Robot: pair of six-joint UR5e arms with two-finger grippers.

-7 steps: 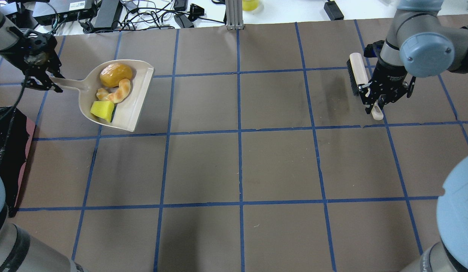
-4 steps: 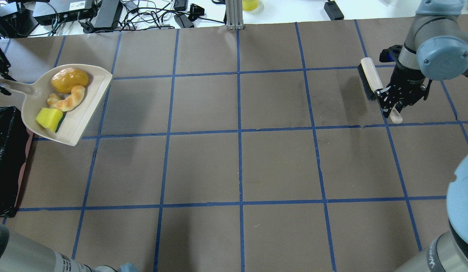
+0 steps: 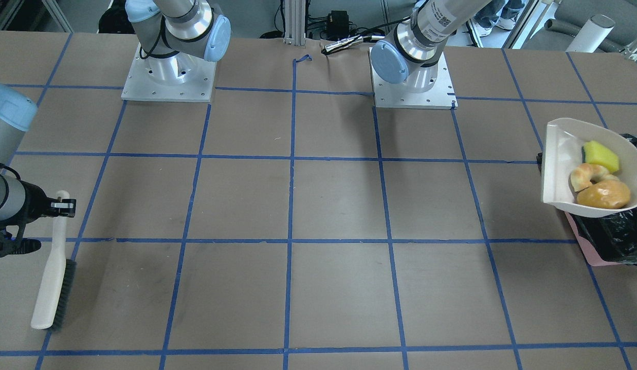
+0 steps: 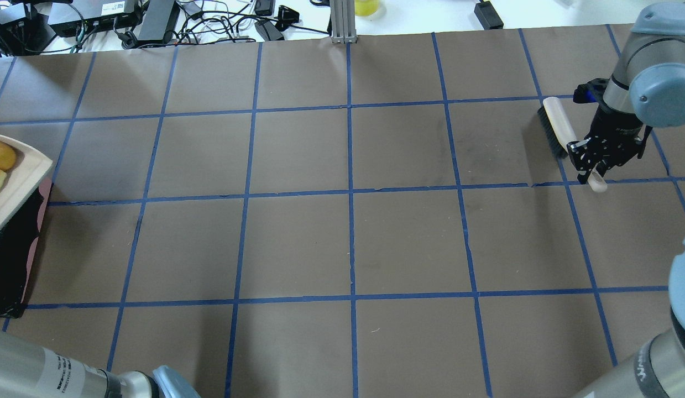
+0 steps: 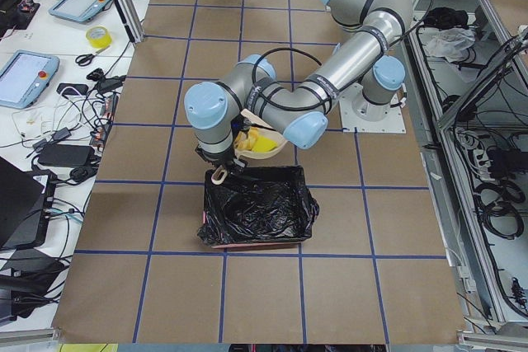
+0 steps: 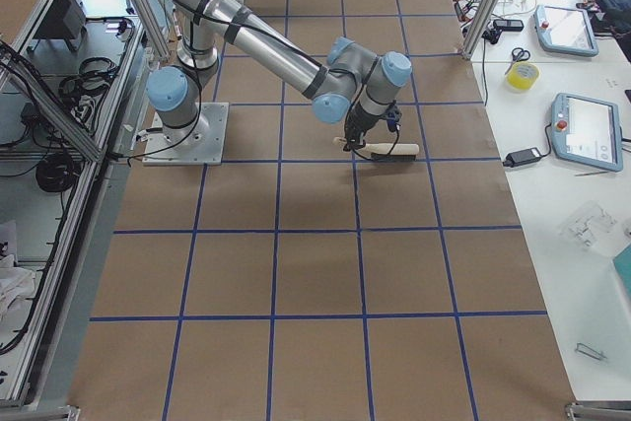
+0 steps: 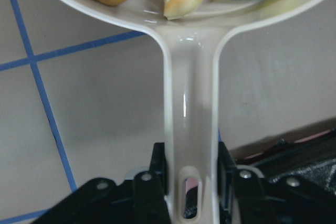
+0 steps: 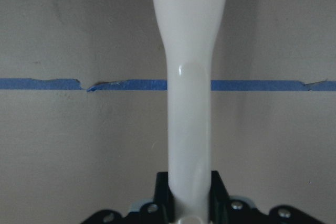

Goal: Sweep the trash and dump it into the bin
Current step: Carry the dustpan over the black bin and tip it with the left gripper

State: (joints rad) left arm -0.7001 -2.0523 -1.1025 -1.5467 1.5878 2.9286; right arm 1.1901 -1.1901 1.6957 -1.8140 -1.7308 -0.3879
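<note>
The beige dustpan hangs level over the far end of the bin, a pinkish box lined with a black bag. In the pan lies the trash: a yellow-green wedge, a tan croissant and a golden-brown lump. My left gripper is shut on the dustpan handle; the bin's bag shows just below it. At the other end of the table my right gripper is shut on the white brush, whose bristles rest near the table surface.
Brown paper with a blue tape grid covers the table. Cables and power bricks lie along the far edge. Both arm bases stand on the robot's side. Tablets and tape rolls sit on the side bench.
The left arm carried the loaded dustpan leftward, from the table to above the bin at the view's edge. The right gripper drifted right with the brush.
</note>
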